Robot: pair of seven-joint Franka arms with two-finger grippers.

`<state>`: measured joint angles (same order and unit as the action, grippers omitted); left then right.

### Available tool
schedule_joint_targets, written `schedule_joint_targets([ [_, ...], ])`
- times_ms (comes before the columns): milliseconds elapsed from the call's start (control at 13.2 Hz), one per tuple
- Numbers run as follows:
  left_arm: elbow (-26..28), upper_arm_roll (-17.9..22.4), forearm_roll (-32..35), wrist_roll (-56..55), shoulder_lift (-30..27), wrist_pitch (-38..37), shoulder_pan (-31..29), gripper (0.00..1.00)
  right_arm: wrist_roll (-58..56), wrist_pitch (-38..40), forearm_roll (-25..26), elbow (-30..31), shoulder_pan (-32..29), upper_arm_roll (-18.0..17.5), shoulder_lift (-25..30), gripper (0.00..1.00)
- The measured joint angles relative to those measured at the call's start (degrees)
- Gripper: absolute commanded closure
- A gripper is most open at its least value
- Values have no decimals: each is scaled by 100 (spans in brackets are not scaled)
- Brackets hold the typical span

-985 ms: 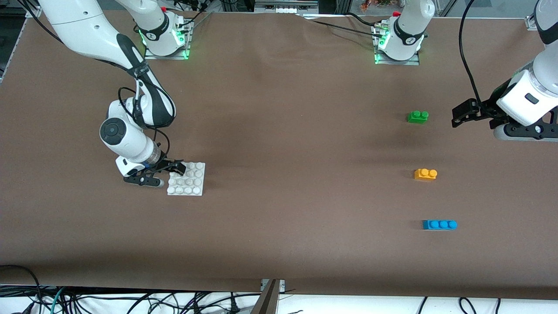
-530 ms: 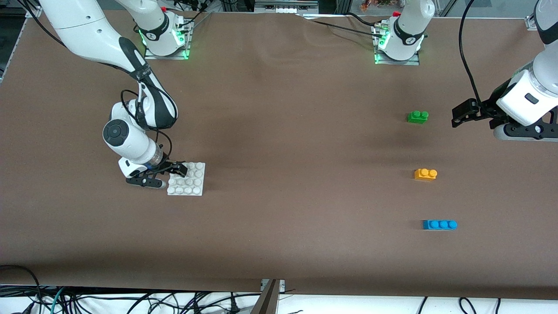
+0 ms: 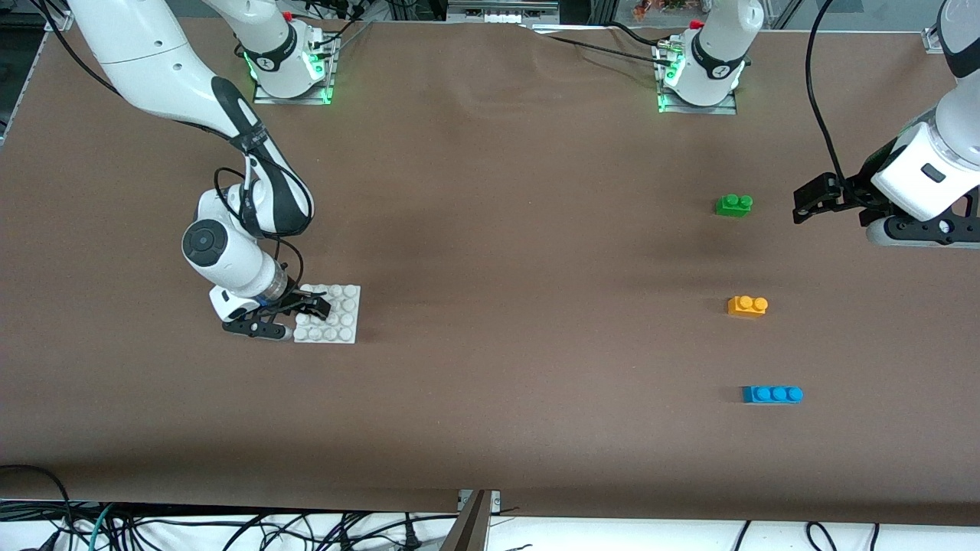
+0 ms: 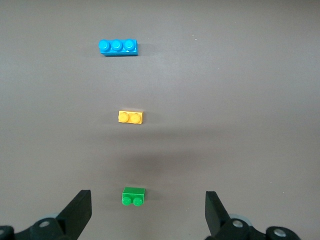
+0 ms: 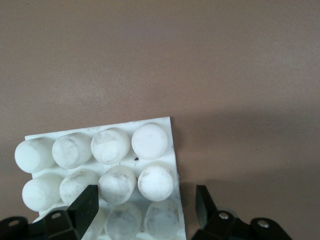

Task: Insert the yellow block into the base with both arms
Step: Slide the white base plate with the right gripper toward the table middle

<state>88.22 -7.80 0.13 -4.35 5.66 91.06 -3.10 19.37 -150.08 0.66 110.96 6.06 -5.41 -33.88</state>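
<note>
The yellow block (image 3: 747, 305) lies on the brown table toward the left arm's end, between a green brick and a blue brick. It also shows in the left wrist view (image 4: 130, 117). The white studded base (image 3: 346, 317) lies toward the right arm's end. My right gripper (image 3: 304, 312) is open and low over the base's edge. In the right wrist view (image 5: 145, 207) one finger is over the studs of the base (image 5: 100, 147) and the other is just off its edge. My left gripper (image 3: 811, 203) waits open and empty in the air beside the green brick; it also shows in the left wrist view (image 4: 148, 212).
A green two-stud brick (image 3: 733, 204) lies farther from the front camera than the yellow block. A blue three-stud brick (image 3: 772, 394) lies nearer. Both show in the left wrist view: green (image 4: 133, 196), blue (image 4: 117, 47). The arm bases stand along the table's back edge.
My right gripper has come down and shifted slightly toward the front camera, over the base's edge. The left arm and the bricks have not moved.
</note>
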Motion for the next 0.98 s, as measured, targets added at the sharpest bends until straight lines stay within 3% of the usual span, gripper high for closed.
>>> schedule_joint_targets([
  [152, 0, -1, 0, 0, 0, 0, 1, 0, 0, -1, -6, -4, -1, -5, -3, 29],
  [530, 0, -3, 0, 0, 0, 0, 1, 0, 23, -63, -37, -35, -11, -79, -26, 31],
  [985, 0, -5, 0, 0, 0, 0, 3, 0, 307, -681, -38, -46, -13, -452, -220, 29],
])
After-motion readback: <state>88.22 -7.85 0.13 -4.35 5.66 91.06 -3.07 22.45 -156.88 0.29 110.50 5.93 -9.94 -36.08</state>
